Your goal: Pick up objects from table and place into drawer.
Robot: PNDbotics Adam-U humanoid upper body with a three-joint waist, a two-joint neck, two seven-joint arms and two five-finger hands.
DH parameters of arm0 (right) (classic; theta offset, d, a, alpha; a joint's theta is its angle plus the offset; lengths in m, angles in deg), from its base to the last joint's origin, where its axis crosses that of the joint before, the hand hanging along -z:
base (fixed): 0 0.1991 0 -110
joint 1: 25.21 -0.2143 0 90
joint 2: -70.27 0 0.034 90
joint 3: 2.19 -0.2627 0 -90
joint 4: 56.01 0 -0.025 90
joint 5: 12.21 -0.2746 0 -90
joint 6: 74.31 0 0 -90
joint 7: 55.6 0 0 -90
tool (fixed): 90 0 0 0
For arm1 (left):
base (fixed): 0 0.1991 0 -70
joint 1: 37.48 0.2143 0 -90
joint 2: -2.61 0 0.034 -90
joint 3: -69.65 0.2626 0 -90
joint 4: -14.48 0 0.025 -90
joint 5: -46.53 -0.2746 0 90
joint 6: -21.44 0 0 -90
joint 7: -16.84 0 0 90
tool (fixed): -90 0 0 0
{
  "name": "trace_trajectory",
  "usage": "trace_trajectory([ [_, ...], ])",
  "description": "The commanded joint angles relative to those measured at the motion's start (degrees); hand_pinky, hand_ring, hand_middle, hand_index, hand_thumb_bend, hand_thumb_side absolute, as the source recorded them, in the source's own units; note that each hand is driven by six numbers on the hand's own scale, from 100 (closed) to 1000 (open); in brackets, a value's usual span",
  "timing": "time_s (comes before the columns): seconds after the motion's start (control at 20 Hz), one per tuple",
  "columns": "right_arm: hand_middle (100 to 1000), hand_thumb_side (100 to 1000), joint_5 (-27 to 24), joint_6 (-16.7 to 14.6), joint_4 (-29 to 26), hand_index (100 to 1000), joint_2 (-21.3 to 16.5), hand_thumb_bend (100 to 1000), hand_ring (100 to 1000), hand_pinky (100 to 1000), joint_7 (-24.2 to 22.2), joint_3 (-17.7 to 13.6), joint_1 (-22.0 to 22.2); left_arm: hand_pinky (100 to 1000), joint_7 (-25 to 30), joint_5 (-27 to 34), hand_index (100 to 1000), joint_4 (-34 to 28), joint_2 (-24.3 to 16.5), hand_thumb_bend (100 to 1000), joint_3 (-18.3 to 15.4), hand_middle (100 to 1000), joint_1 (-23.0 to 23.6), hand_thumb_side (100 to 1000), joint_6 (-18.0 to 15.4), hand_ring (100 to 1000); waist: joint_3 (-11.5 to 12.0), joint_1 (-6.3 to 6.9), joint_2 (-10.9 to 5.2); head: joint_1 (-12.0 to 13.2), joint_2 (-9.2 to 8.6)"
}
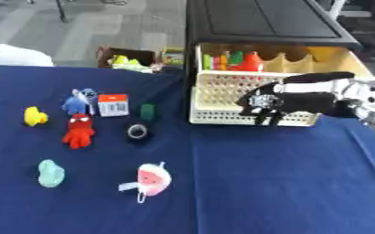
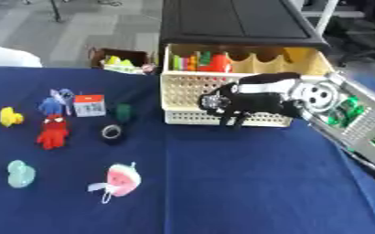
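The robot's right hand (image 1: 275,103) is reaching in from the right edge of the frame and hanging in front of the cream perforated plastic drawer (image 1: 222,98), which is standing pulled out of the black cabinet (image 1: 263,20) at upper centre. Its black fingers are curling downward against the drawer's front wall; whether they are pinching anything cannot be told. Colourful items are showing inside the drawer, among them a red cone shape (image 1: 251,61).

On the blue tablecloth (image 1: 263,183), at left of the frame, the toys are lying apart: a yellow duck figure (image 1: 34,116), a blue figurine (image 1: 78,103), a small white-and-orange box (image 1: 113,104), a dark green block (image 1: 147,111), a red spider-masked plush (image 1: 79,130), a black tape roll (image 1: 137,131), a mint green oblong toy (image 1: 50,173) and a pink-and-white watermelon-slice toy (image 1: 152,179).
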Motion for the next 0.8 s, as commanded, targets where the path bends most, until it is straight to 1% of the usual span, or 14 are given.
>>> trace_trajectory([
  [0.05, 863, 1000, 1.63, 8.33, 1.31, 949, -0.51, 100, 831, 767, -7.91, -0.55, -1.37, 383, 0.16, 0.12, 833, -1.11, -0.81, 100, -0.54, 598, -0.41, 934, -0.1, 547, 0.09, 0.18, -1.14, -0.24, -0.6],
  [0.45, 858, 1000, 5.96, 4.93, 6.15, 942, 1.52, 100, 832, 769, -6.19, -1.35, -3.26, 383, 0.47, 0.09, 827, -1.11, -0.57, 100, -0.52, 598, -0.25, 936, 0.03, 547, 0.26, 0.35, -1.11, -0.45, -0.6],
  [0.6, 856, 1000, 6.92, 3.67, 6.97, 940, 2.06, 100, 831, 771, -5.72, -2.14, -3.71, 383, 0.62, 0.02, 826, -1.11, -0.52, 100, -0.52, 598, -0.17, 938, 0.05, 547, 0.27, 0.41, -0.98, -0.44, -0.69],
  [0.8, 855, 1000, 8.38, 2.87, 8.38, 934, 2.56, 100, 832, 772, -5.39, -2.46, -4.32, 384, 0.75, 0.03, 825, -1.11, -0.46, 100, -0.55, 598, -0.23, 937, 0.02, 548, 0.23, 0.46, -0.87, -0.54, -0.87],
])
